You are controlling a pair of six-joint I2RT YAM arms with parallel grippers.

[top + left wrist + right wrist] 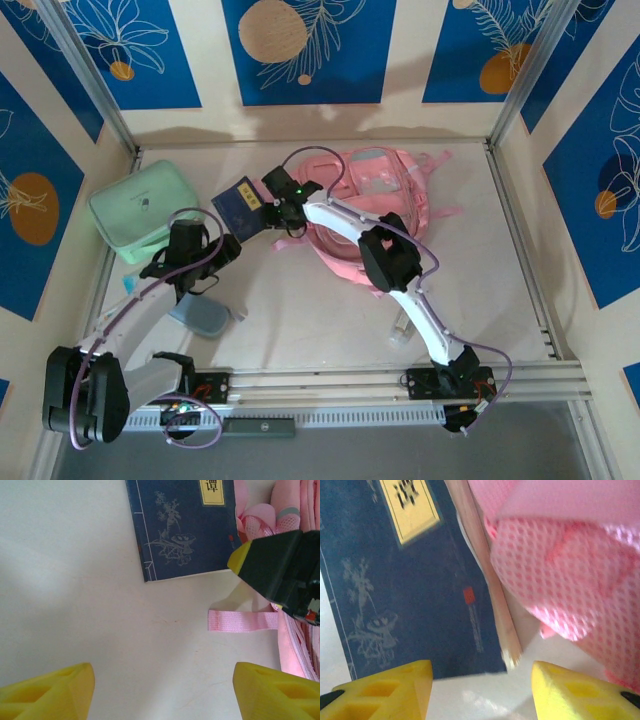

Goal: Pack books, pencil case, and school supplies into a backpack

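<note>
Left claw (164,690) open, nothing between fingers, hangs over bare counter (75,605) just below lower edge of navy book (182,530). Right claw (481,687) open too, empty, over book's lower corner, next to pink backpack (560,570) mesh. Book flat on counter, just beside backpack. Grey-blue pencil case (200,317) on counter near left arm, well apart from backpack.

Bright even light, soft shadows, book (420,590) slightly blurred.
</note>
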